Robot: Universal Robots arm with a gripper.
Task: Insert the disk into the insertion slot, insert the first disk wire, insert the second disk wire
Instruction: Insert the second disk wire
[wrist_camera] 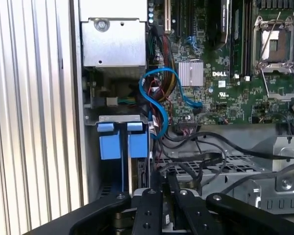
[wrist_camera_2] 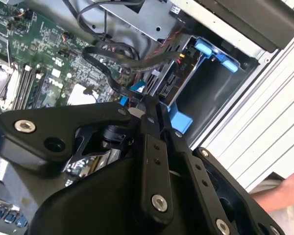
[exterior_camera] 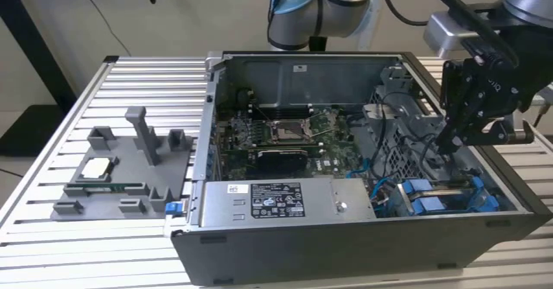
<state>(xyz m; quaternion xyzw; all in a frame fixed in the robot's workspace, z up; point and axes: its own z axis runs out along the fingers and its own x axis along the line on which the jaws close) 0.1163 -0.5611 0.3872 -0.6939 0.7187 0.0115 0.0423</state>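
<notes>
On the ribbed silver table, toward the exterior view's right, the black gripper, fingers pinched narrow, hangs inside the open grey computer case.

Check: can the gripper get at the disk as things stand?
Likely yes. The case is open on top, and the gripper sits right beside the disk. Black wires lie close by and could snag.

Near the tabletop's edge closest to the exterior camera, on the power-supply box: a printed label and a small white barcode sticker, too fine to read. On the motherboard, white logo lettering. On the end effector's side, faint illegible lettering.
</notes>
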